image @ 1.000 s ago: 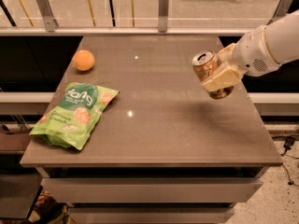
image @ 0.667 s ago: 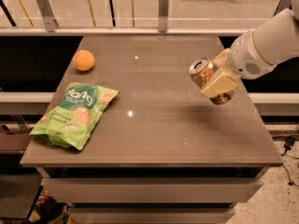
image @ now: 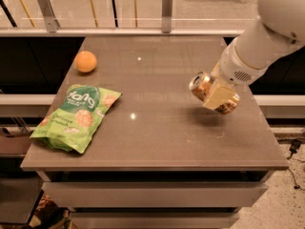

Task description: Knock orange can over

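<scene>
Grey-brown glossy bench (image: 143, 142), pale drawer fronts (image: 152, 194) below. Metal-and-glass railing (image: 164, 13) along the far side, speckled floor (image: 281, 209) down at 5 o'clock.

At 10 o'clock on the top, a round orange ball (image: 86, 61), alone. At 8 o'clock, a green snack bag (image: 76, 117) lying flat, its lower corner at the left edge.

Well apart from both, toward 3 o'clock, the orange can (image: 200, 86). Tan-gold metal, silver top turned toward 10 o'clock, body tilted steeply with the base toward 4 o'clock. Held off the surface, a soft shadow on the bench beneath. Lettering not readable.

Gripper (image: 217, 97) right on the can, tan fingers (image: 220, 97) clenched across its middle, one broad pad covering most of the near side. White arm (image: 267, 37) reaching in from 2 o'clock.
</scene>
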`<action>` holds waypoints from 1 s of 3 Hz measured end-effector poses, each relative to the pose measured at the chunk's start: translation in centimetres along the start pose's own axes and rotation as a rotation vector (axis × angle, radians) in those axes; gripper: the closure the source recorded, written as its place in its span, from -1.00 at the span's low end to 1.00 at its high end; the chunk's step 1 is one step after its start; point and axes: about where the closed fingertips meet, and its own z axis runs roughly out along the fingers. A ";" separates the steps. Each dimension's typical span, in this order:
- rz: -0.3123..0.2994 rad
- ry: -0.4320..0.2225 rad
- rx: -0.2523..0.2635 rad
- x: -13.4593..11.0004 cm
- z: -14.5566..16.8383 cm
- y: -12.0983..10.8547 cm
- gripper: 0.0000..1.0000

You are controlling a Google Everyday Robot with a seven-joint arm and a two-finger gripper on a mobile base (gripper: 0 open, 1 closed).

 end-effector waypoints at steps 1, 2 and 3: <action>-0.030 0.067 -0.007 0.5 1.5 -0.1 1.00; -0.055 0.066 -0.026 0.6 3.6 -0.1 1.00; -0.076 0.042 -0.056 0.2 5.6 0.1 1.00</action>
